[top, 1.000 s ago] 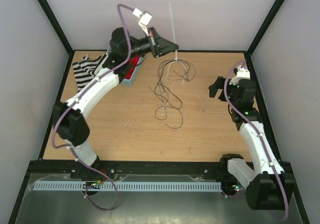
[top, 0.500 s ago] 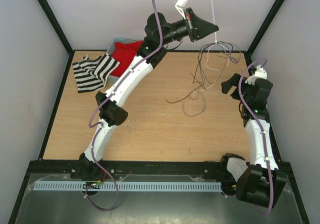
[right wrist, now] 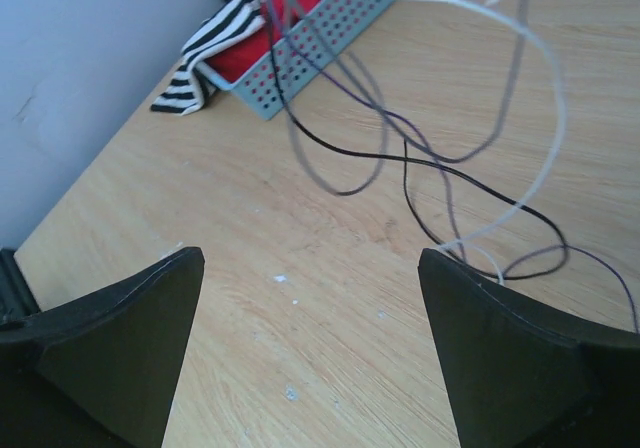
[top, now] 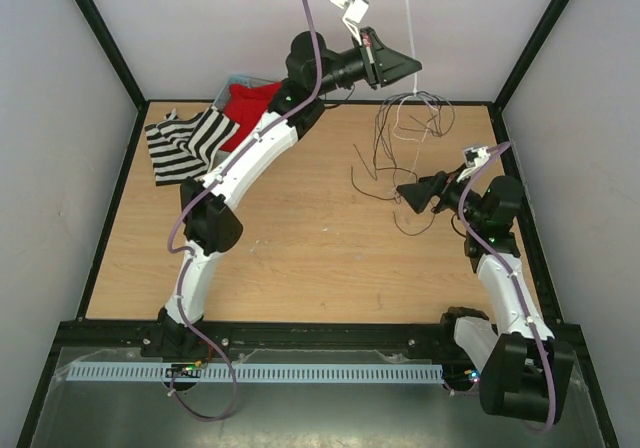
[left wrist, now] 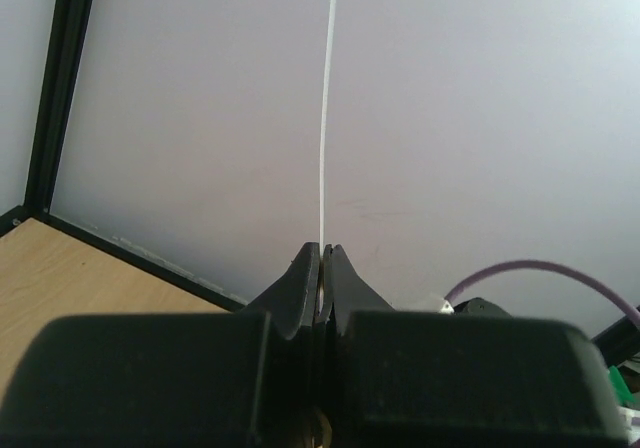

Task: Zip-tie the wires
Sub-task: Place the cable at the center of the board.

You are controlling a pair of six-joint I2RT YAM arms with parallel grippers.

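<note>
left tool point(top: 412, 65) clenched on the zip tie point(top: 405, 18), up high near the back wall, strip sticking straight up past the fingertips. wires point(top: 410, 123) hang in a bunch right under that grip, lower loops trailing onto the counter point(top: 280, 258). right tool point(top: 403, 193) fully released, empty, pointed at the dangling strands. my read: bring right in just below the gather point, centre the bunch between the jaws before closing, then pull against left to cinch. risk: loose strands slipping out the side
</note>
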